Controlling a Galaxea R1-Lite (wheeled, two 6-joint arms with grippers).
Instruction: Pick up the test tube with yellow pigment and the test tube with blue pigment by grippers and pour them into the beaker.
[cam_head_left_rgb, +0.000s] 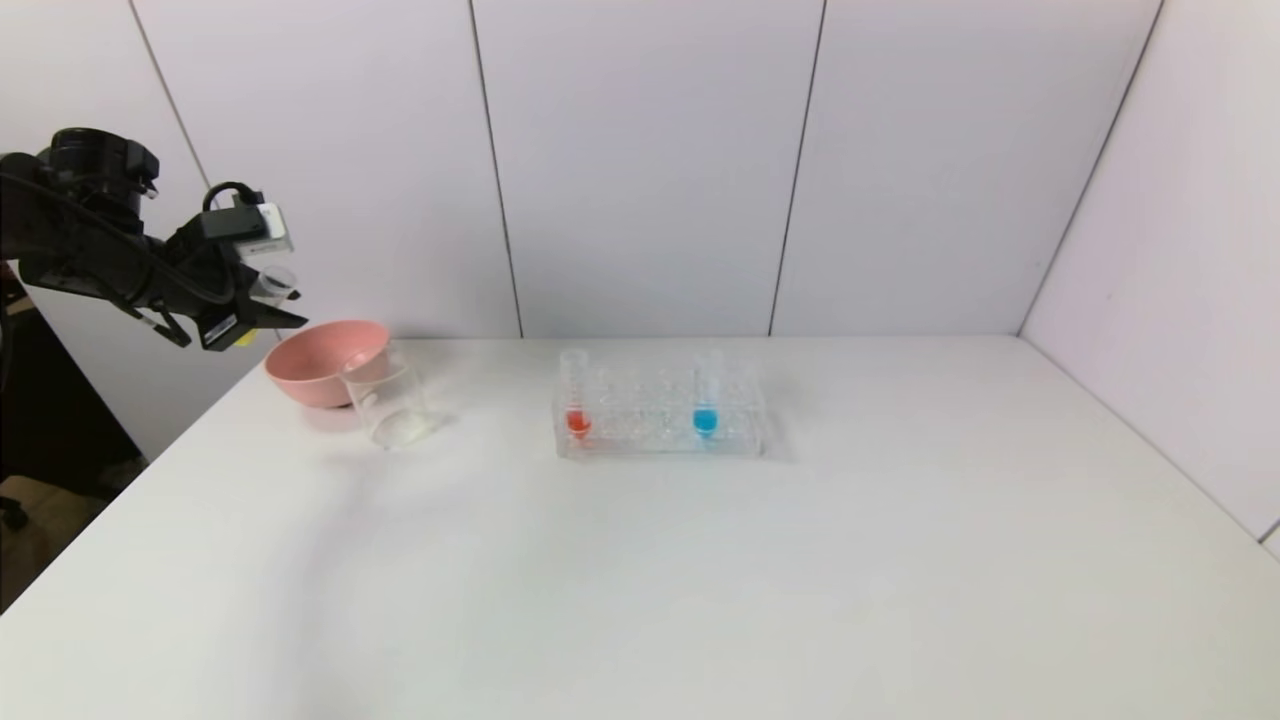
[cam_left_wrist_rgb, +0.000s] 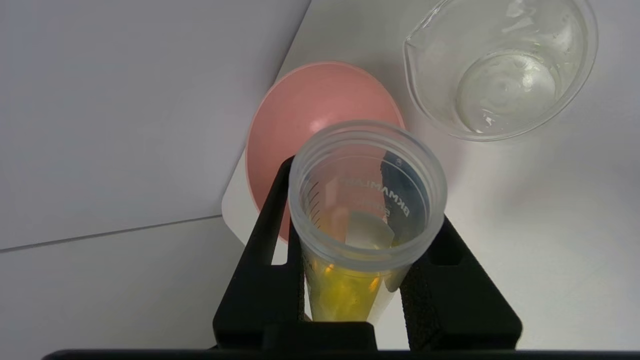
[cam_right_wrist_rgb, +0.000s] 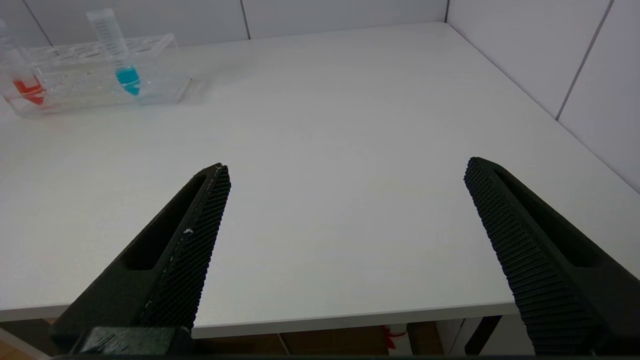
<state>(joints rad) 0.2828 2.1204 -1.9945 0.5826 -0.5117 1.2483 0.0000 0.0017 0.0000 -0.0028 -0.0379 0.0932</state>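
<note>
Holding the test tube with yellow pigment (cam_left_wrist_rgb: 350, 280) up in the air with my left gripper (cam_left_wrist_rgb: 357, 260), jaws clamped tight on its sides, mouth of the tube facing the wrist camera and the yellow liquid pooled low in the tube between the fingers (cam_left_wrist_rgb: 260, 280). On the head view I've got that gripper (cam_head_left_rgb: 262, 308) raised at the far left, above the table edge and just above the pink bowl (cam_head_left_rgb: 325, 360). Below the tube sits the bowl, and beside it the beaker (cam_left_wrist_rgb: 500, 70), upright on the white table (cam_head_left_rgb: 700, 580), clear inside, just in front of the bowl and touching it or nearly so. Over in the middle, the clear rack (cam_head_left_rgb: 660, 420) holds the red-bottomed tube (cam_head_left_rgb: 577, 400) at its left end and the test tube with blue pigment (cam_head_left_rgb: 706, 400) toward its right, both standing upright. My right gripper (cam_right_wrist_rgb: 345, 175) hangs low over the near edge of the table, well apart from the rack, jaws spread wide with nothing between them.
</note>
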